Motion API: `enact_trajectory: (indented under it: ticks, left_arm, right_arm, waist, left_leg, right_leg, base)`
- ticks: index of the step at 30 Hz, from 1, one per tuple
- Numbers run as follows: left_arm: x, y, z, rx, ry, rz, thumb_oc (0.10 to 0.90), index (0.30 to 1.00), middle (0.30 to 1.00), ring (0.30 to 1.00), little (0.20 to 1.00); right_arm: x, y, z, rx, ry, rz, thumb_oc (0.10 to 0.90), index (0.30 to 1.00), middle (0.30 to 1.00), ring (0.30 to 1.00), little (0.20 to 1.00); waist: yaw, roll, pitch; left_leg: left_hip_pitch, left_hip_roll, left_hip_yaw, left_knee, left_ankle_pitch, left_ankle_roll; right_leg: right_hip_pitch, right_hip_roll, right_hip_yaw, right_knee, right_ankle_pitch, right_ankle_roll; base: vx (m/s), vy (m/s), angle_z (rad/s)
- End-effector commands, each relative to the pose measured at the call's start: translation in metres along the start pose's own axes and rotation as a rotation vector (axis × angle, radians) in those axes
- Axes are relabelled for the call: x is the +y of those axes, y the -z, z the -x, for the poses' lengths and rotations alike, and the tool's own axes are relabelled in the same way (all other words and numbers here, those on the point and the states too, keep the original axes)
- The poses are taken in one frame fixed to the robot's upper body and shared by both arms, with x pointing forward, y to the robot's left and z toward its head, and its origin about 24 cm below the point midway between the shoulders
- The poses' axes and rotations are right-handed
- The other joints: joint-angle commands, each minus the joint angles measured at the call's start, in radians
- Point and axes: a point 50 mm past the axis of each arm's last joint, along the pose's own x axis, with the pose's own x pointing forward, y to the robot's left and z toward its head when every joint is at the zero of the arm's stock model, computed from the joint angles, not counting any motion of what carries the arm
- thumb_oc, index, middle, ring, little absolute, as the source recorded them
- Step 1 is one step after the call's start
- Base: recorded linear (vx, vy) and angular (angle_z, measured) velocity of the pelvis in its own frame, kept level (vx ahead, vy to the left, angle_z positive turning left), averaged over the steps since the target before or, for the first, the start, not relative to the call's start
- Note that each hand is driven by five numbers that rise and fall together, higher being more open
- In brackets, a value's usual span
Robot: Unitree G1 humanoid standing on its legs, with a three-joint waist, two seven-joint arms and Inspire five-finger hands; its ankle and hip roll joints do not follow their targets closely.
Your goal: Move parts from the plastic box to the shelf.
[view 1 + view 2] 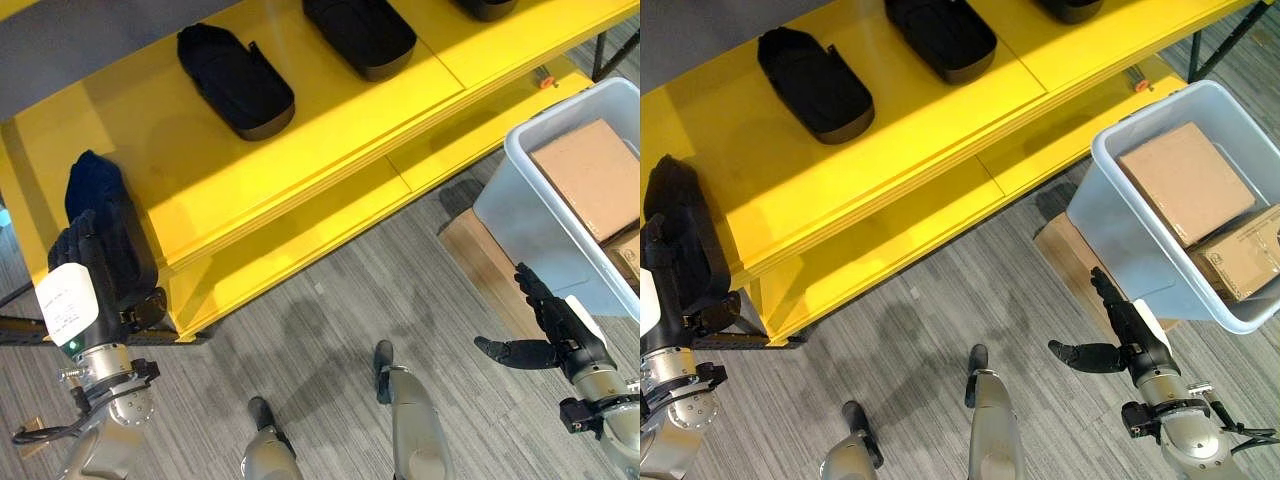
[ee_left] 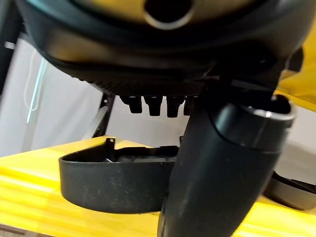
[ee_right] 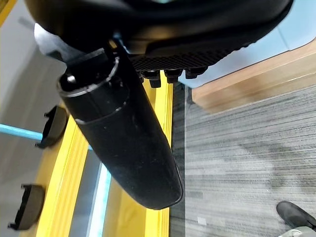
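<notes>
Parts [image 1: 236, 80] lie on the shelf [image 1: 330, 130] around 12 o'clock; one sits at 9 under the left hand [image 1: 85, 262], whose grip I cannot tell. Right hand [image 1: 545, 325] hangs spread and empty at 4 beside the box [image 1: 520, 215]. These shells look stiff and light, best held across the rim.

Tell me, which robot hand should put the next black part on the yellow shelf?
Probably the left robot hand: it is already beside a black moulded plastic part at the yellow wooden shelf's end. The right robot hand hangs open and empty over the floor beside the pale plastic box.
</notes>
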Motion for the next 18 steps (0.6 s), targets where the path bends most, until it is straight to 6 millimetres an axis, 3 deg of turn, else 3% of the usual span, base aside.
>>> enact_trajectory:
  ticks: [1, 9, 16, 18]
  left_arm:
    - [0.031, -0.004, -0.027, -0.070, -0.152, -0.017, 0.900, 1.000, 1.000, 1.000, 1.000]
    - [0.026, 0.000, -0.033, 0.003, -0.135, -0.009, 0.900, 1.000, 1.000, 1.000, 1.000]
    - [0.028, 0.007, -0.030, 0.025, -0.134, -0.062, 0.900, 1.000, 1.000, 1.000, 1.000]
    - [0.030, 0.012, -0.027, 0.042, -0.117, -0.088, 0.900, 1.000, 1.000, 1.000, 1.000]
  right_arm:
    - [-0.016, -0.025, -0.006, -0.180, 0.076, 0.041, 0.900, 1.000, 1.000, 1.000, 1.000]
    - [-0.023, -0.029, -0.007, -0.197, 0.064, 0.100, 0.900, 1.000, 1.000, 1.000, 1.000]
    - [-0.023, -0.027, -0.004, -0.192, 0.043, 0.115, 0.900, 1.000, 1.000, 1.000, 1.000]
    - [-0.024, -0.025, -0.002, -0.176, 0.039, 0.112, 0.900, 1.000, 1.000, 1.000, 1.000]
  waist:
    - [-0.035, -0.025, -0.030]
    - [-0.071, 0.021, -0.044]
    - [-0.077, 0.032, -0.055]
    - [-0.079, 0.033, -0.060]
  left_leg:
    - [-0.032, 0.023, -0.010, 0.059, 0.019, -0.023]
    - [-0.009, 0.014, 0.016, 0.041, 0.069, -0.041]
    - [-0.003, 0.001, 0.027, 0.050, 0.053, -0.034]
    - [-0.003, 0.006, 0.040, 0.103, 0.054, -0.036]
  right_leg:
    - [0.178, 0.067, -0.090, -0.137, -0.135, -0.017]
    - [0.155, 0.057, -0.080, -0.124, -0.155, -0.034]
    - [0.131, 0.034, -0.071, -0.067, -0.179, -0.040]
    - [0.137, 0.023, -0.078, -0.053, -0.189, -0.049]
  base:
    - [0.05, 0.041, -0.13]
    - [0.03, 0.086, -0.05]
    - [0.02, 0.013, -0.09]
    - [0.07, -0.107, 0.13]
